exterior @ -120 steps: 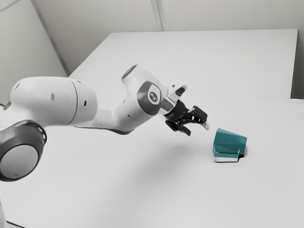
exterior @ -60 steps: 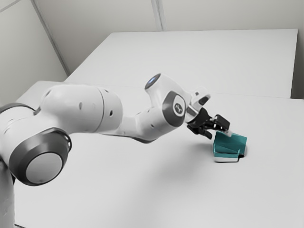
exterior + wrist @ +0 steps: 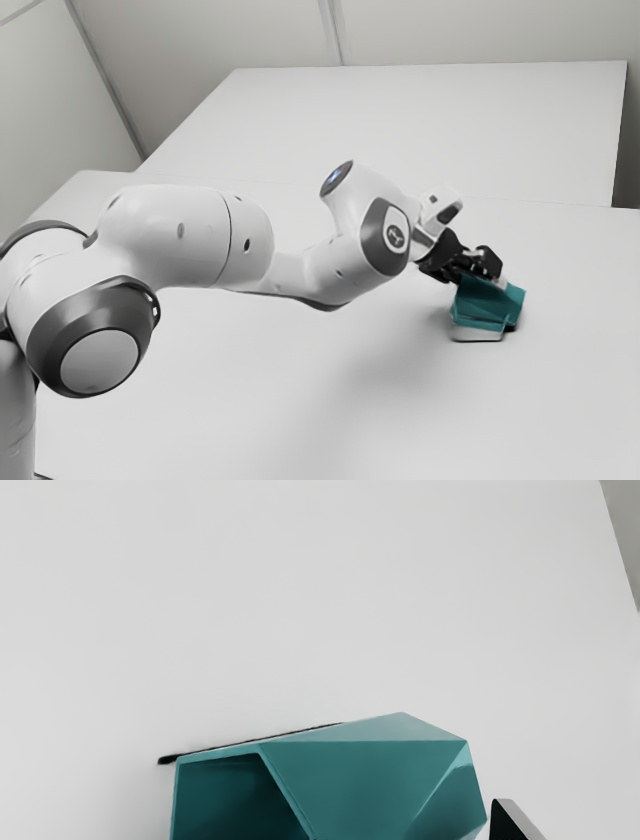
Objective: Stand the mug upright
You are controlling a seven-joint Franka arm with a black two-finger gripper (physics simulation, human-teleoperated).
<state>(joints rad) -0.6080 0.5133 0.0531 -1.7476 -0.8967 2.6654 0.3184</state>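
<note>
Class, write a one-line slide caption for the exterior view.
White arm, its hand at a tipped teal mug on the table.

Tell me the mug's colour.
The mug is teal, clearest in the wrist view.

Tipped teal mug (image 3: 350,780), pale table (image 3: 300,605)

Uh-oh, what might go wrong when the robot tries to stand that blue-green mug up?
The mug is tipped over with the gripper right at it, so a bump might push it away. Its slanted sides might slip during a lift. Then it could plop back onto the table.
</note>
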